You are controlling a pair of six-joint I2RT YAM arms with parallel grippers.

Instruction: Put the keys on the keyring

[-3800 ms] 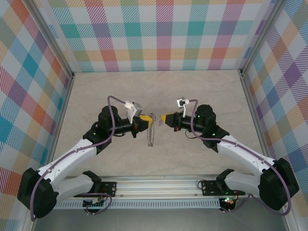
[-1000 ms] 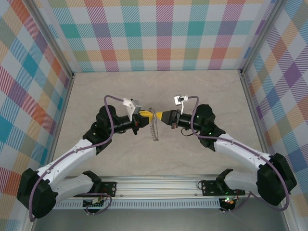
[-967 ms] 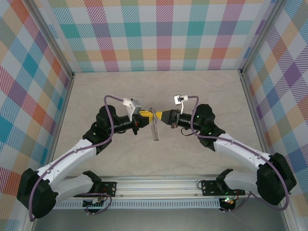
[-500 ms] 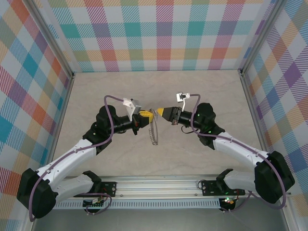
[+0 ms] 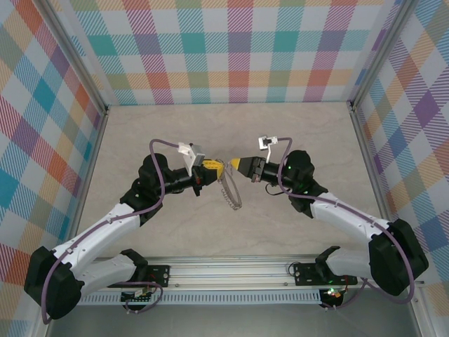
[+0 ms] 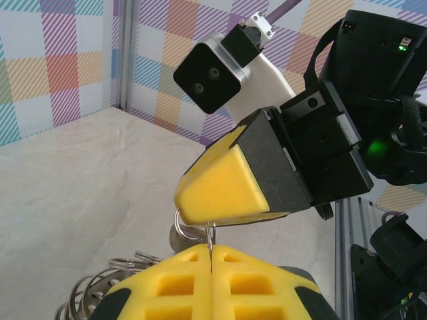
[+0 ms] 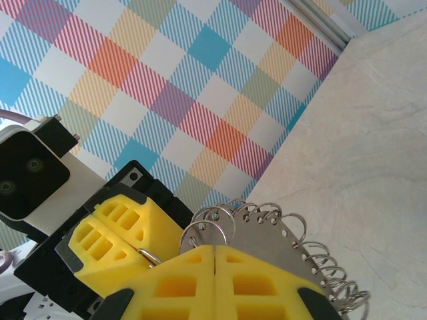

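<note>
The keyring is a thin grey metal hoop edged with wire loops, hanging between the two arms above the table. My left gripper is shut on a thin wire at the hoop's top edge. My right gripper meets it tip to tip and is shut. In the right wrist view a thin wire split ring sticks out between the right fingers, against the keyring's flat face. A small split ring hangs under the right finger.
The pale marble-patterned table is walled by checked panels on three sides. A metal rail with the arm bases runs along the near edge. The hoop's loops hang to the lower right of the left fingers.
The right gripper has risen slightly. The keyring's lower end has swung out to the right, from hanging straight down to slanting. Both grippers stay shut.
</note>
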